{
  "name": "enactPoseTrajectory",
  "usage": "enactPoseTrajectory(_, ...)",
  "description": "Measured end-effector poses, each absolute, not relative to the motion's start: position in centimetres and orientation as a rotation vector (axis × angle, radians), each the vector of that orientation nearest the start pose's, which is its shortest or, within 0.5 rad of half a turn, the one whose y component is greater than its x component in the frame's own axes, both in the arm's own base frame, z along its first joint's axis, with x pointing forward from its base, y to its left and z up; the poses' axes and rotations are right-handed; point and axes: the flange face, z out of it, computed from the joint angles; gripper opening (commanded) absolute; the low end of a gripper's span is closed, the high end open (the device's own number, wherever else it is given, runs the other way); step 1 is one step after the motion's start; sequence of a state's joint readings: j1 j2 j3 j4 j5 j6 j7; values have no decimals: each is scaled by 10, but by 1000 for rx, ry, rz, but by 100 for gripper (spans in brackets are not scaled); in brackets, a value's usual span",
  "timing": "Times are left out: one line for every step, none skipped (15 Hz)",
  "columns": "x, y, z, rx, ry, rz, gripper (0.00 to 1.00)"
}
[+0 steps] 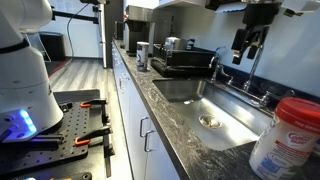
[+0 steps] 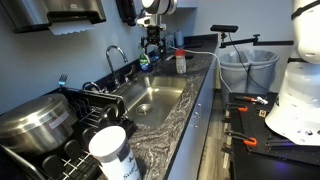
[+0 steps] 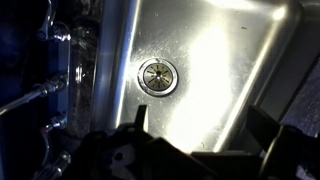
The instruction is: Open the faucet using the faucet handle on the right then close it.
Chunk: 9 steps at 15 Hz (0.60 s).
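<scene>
Wide open above the sink [image 1: 185, 92], the gripper [image 1: 247, 48] could descend askew, missing the handle [image 1: 265, 97] and knocking the faucet [image 2: 117, 52]

Dark speckled countertop [image 1: 190, 150] over white cabinets [image 1: 135, 120]; wood floor [image 1: 75, 70]; lined bin [image 2: 247, 68] by the counter's end.

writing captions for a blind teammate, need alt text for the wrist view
Looking straight down into a stainless steel sink with its round drain near the centre. The dark open pincer frames the bottom edge, holding nothing; blurry chrome fittings line the left side.
</scene>
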State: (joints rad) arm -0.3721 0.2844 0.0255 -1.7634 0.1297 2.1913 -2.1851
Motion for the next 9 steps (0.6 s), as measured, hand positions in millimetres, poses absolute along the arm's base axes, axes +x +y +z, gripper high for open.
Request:
enactPoseTrajectory(609, -212, 416, 1861, 2397, 234, 100)
enactPoseTrajectory(607, -207, 416, 1806, 2441, 234, 100)
enactPoseTrajectory(605, -202, 416, 1749, 2484, 233, 100)
enactPoseTrajectory(602, -196, 417, 1695, 2522, 232, 100)
enactPoseTrajectory(600, -191, 418, 1641, 2556, 230, 100)
enactPoseTrajectory(598, -186, 421, 1588, 2586, 229, 100)
enactPoseTrajectory(595, -182, 423, 1533, 2616, 229, 100)
enactPoseTrajectory(591, -180, 426, 1484, 2640, 232, 100)
enactPoseTrajectory(587, -177, 429, 1438, 2664, 235, 100)
